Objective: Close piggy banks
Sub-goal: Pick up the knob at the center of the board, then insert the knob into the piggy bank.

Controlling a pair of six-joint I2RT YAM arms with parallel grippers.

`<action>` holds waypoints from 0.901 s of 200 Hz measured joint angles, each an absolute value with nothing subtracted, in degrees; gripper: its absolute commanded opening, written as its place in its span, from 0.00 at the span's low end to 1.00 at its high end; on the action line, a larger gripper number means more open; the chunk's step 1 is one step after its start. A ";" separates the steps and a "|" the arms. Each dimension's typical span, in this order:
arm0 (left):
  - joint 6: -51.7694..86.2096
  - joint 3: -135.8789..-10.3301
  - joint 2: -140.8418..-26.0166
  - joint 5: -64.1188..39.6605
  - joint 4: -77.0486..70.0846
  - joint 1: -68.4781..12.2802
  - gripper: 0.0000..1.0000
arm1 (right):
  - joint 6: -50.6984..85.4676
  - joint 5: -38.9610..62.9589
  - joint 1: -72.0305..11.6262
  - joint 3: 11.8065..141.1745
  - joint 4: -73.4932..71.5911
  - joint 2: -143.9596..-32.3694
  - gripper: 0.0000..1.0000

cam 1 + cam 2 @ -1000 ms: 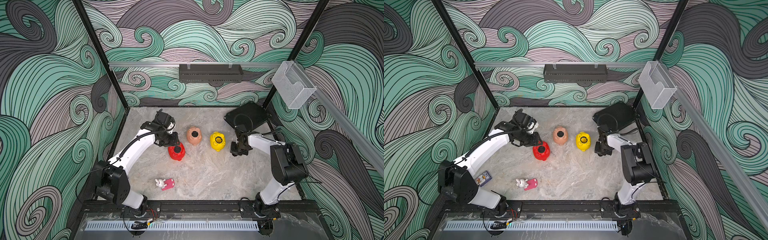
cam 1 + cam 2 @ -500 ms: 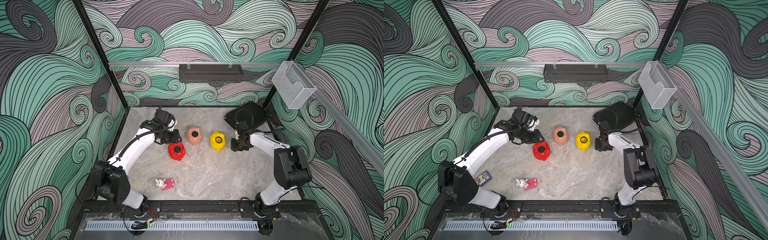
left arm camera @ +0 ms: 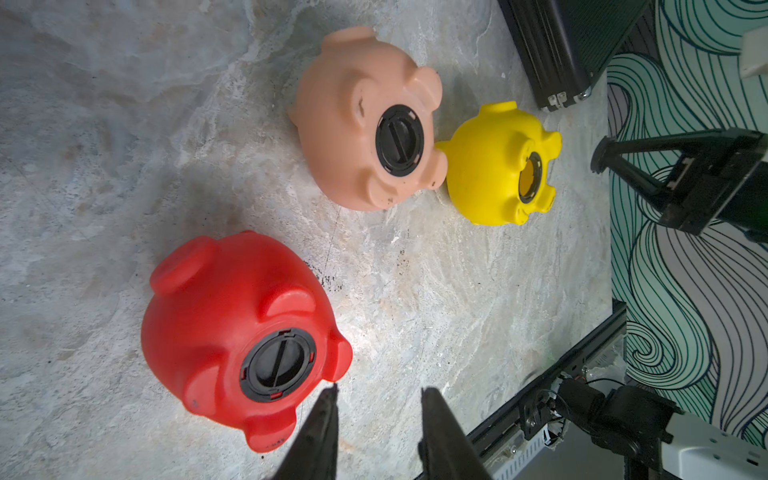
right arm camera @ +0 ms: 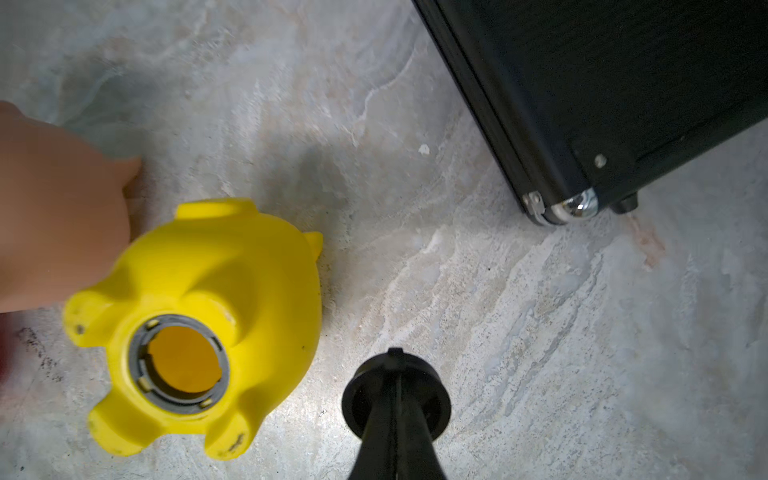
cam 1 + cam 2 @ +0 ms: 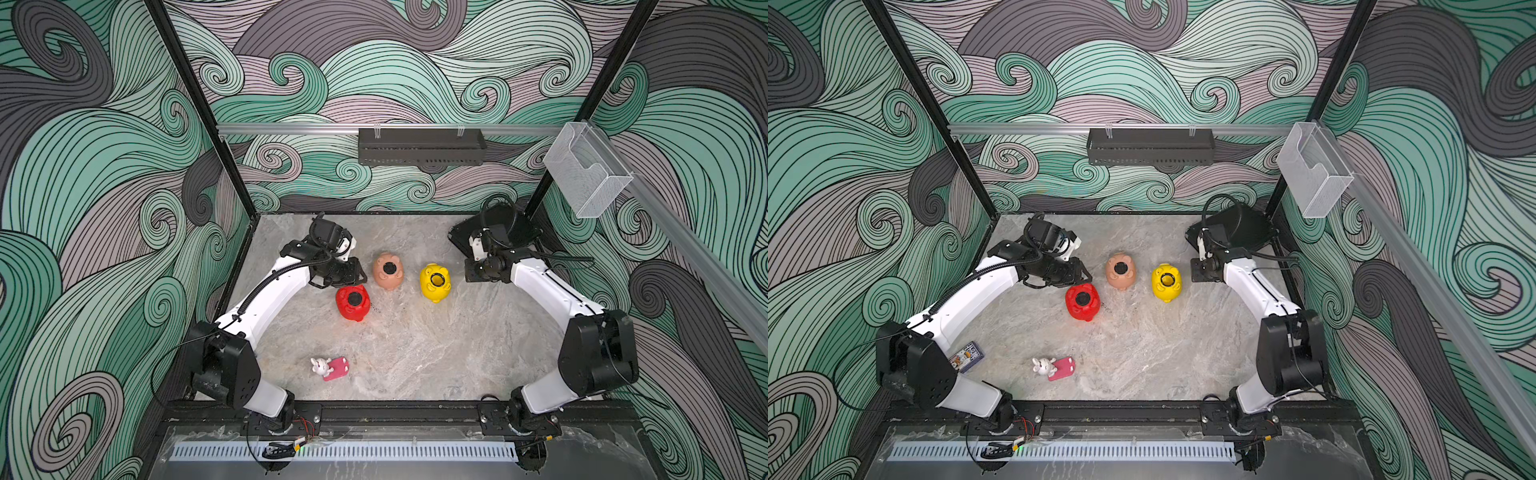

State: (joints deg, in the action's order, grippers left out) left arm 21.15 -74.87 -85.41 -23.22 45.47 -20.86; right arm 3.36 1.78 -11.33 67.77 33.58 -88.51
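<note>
Three piggy banks lie belly-up mid-table. The red pig (image 5: pixel 353 302) (image 3: pixel 216 316) and the peach-pink pig (image 5: pixel 388 272) (image 3: pixel 345 124) each have a black cap in the belly hole. The yellow pig (image 5: pixel 435 282) (image 4: pixel 232 266) has an open hole with a grey ring. My left gripper (image 5: pixel 357 270) (image 3: pixel 378 390) is open and empty, just behind the red pig. My right gripper (image 5: pixel 471 274) (image 4: pixel 397 374) hovers to the right of the yellow pig, shut on a round black cap (image 4: pixel 397 388) (image 3: pixel 598 156).
A black case (image 5: pixel 494 228) (image 4: pixel 602 104) lies at the back right corner, close behind the right gripper. A white bunny toy (image 5: pixel 320 365) with a pink flat piece (image 5: pixel 337 368) sits near the front. A card pack (image 5: pixel 967 356) lies by the left arm's base.
The right gripper has carried the black cap a little towards the back, staying right of the yellow pig. The left gripper has barely moved.
</note>
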 measured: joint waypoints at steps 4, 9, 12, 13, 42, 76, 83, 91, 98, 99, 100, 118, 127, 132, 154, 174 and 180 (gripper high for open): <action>21.19 -74.83 -85.41 -23.33 45.28 -20.86 0.34 | 2.81 2.35 -11.33 67.94 33.56 -88.20 0.00; 21.23 -74.81 -85.43 -23.44 45.17 -20.86 0.34 | 1.85 3.51 -11.33 68.25 33.56 -87.81 0.00; 21.28 -74.78 -85.43 -23.55 45.06 -20.86 0.34 | 1.26 4.10 -11.33 68.40 33.63 -87.64 0.00; 21.28 -74.76 -85.43 -23.57 45.06 -20.86 0.34 | 0.99 4.43 -11.33 68.49 33.65 -87.57 0.00; 21.43 -74.76 -85.54 -24.05 44.60 -20.86 0.34 | -5.93 11.38 -11.33 69.91 33.63 -87.24 0.00; 21.45 -74.76 -86.56 -24.69 43.62 -20.86 0.34 | -16.82 20.40 -11.35 73.82 36.62 -88.64 0.00; 21.45 -74.76 -86.80 -24.73 43.59 -20.86 0.34 | -19.42 22.06 -11.38 75.05 37.54 -89.19 0.00; 21.45 -74.76 -86.96 -24.80 43.55 -20.86 0.34 | -22.55 23.59 -11.55 76.49 38.63 -89.86 0.00; 21.45 -74.76 -87.09 -24.84 43.44 -20.86 0.34 | -24.97 24.58 -11.66 77.54 39.48 -90.39 0.00; 21.43 -74.76 -87.09 -24.84 43.42 -20.86 0.35 | -25.23 24.67 -11.68 77.65 39.59 -90.45 0.00; 21.45 -74.76 -87.13 -24.84 43.42 -20.86 0.34 | -25.45 24.73 -11.68 77.76 39.75 -90.50 0.00; 21.43 -74.76 -87.29 -24.88 43.20 -20.86 0.34 | -31.53 26.37 -12.03 80.58 42.81 -91.98 0.00; 21.43 -74.76 -87.29 -24.91 43.18 -20.86 0.34 | -34.35 26.92 -12.27 81.93 44.34 -92.92 0.00; 21.43 -74.76 -87.29 -24.93 43.18 -20.86 0.34 | -35.92 27.18 -12.40 82.65 45.15 -93.51 0.00; 21.41 -74.76 -87.29 -24.95 42.68 -20.86 0.34 | -41.34 27.49 -13.04 85.21 48.60 -95.59 0.00; 21.41 -74.63 -87.29 -24.99 42.35 -20.86 0.34 | -44.88 27.44 -13.76 87.07 51.05 -97.51 0.00; 21.43 -74.48 -87.29 -25.02 42.28 -20.86 0.34 | -45.58 27.42 -14.00 87.46 51.53 -98.04 0.00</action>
